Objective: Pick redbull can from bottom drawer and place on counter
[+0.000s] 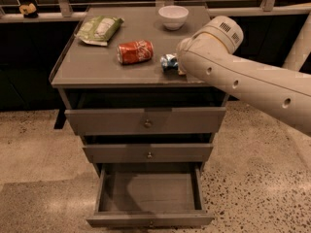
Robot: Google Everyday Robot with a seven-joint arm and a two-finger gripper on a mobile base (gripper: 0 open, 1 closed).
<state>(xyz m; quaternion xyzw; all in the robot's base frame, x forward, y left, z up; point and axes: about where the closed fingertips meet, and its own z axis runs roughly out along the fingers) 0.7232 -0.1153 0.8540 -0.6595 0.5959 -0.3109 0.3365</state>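
1. Where my arm (243, 81) reaches in from the right edge, my gripper (179, 68) sits mostly hidden behind it at upper centre; I cannot tell its state.
2. The redbull can (168, 61) rests on the counter (92, 67), just beside my gripper.
3. At lower centre, the bottom drawer (149, 220) stands open.

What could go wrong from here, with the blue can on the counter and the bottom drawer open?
The hand, over the right of the counter, is beside the redbull can; withdrawing might knock it towards the front edge. The bottom drawer stands open, so the base might bump it.
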